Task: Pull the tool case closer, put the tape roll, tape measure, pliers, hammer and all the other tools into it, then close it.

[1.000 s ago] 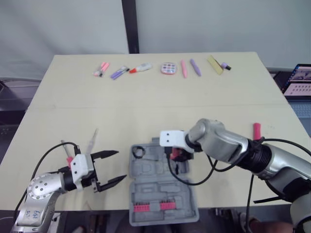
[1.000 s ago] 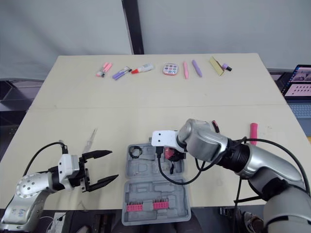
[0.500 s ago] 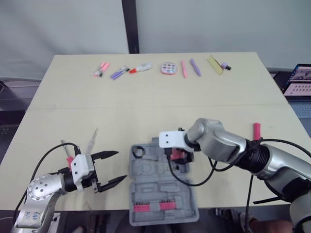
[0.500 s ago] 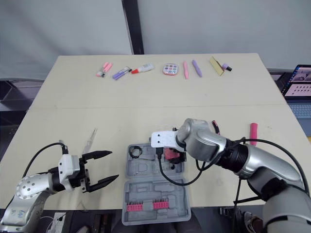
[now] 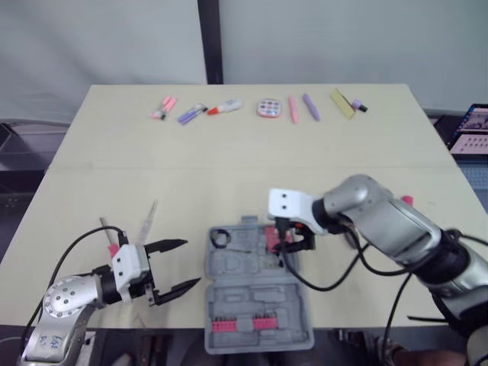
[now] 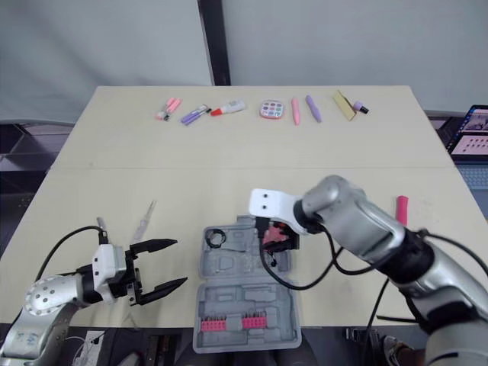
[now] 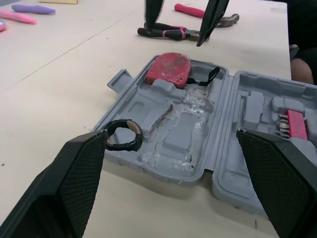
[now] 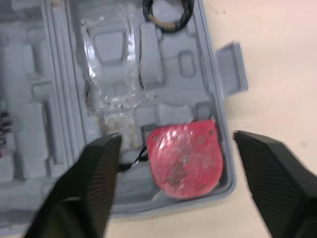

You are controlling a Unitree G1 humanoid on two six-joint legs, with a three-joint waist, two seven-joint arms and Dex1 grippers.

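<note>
Pliers [image 7: 171, 32]: rigid steel, probably weighty, rubbery handles best pinched mid-length; right gripper [image 8: 176, 136] spread wide, empty, above tool case [image 5: 245, 299]; left gripper [image 5: 191, 263] open, empty, above bare table.

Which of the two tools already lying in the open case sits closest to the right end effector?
The red tape measure, directly below the open right end effector; the black tape roll lies farther off, at the case's other end.

A pale wooden table [image 5: 252, 152] stands before a grey wall [image 5: 343, 38] split by a dark post [image 5: 210, 38].
</note>
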